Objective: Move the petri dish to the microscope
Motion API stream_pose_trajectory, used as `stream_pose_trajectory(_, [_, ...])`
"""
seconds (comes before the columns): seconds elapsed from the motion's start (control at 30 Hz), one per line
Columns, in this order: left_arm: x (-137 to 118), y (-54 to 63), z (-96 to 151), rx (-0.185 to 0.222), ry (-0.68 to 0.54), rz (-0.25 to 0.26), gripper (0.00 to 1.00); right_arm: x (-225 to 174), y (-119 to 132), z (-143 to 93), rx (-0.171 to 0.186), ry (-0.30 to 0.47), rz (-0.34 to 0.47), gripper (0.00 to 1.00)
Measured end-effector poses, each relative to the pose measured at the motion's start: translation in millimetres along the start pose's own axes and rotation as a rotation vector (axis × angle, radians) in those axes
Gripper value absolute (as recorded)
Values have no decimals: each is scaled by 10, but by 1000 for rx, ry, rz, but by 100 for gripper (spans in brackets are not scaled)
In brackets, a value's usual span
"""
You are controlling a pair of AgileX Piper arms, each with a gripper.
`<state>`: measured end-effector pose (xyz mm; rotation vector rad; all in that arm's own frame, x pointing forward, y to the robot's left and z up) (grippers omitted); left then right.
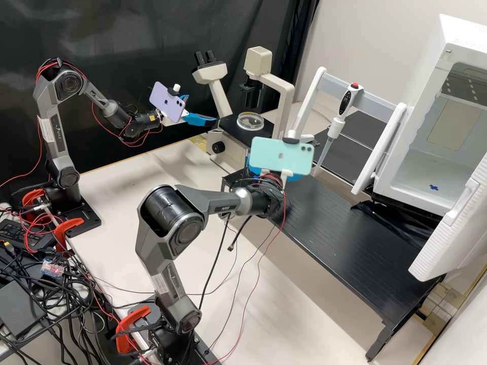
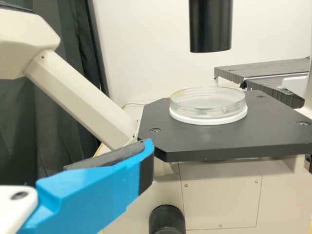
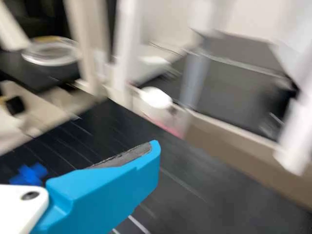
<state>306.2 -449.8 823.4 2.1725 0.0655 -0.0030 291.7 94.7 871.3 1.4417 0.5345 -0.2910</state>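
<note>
Since the petri dish sat flat on a white round base on the black stage of the microscope, right below the condenser, I'd call the placing pretty much done. What was left, imo, was leaving it alone properly.

The left gripper was released and empty, fingers spread, near the stage's edge and apart from the dish. Its angled eyepiece tube was the thing to watch, along with the focus knob. Best bet was to back straight out, slow and level, with the fingers kept apart until well away from the stage. Any sideways swing or early squeeze could've clipped the stage corner or bumped the tube, and clear plastic like that probably slid on a light knock.

If the dish needed centring, I'd have gone for a tiny low nudge on its side, never a press from above, with that condenser overhead.

The right gripper looked released too, with nothing against its bare pad, over the low black desk. It had no real job here, so parking it clear of the pipette made sense.
</note>
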Motion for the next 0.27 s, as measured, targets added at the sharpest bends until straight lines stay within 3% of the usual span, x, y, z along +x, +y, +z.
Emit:
stream_pose_trajectory(0.13, [0, 0, 0, 0, 0, 0, 100, -128, 42, 247, 49, -75, 39, 100])
stream_pose_trajectory(0.27, [0, 0, 0, 0, 0, 0, 100, -291, 88, 426, 117, -72, 69, 100])
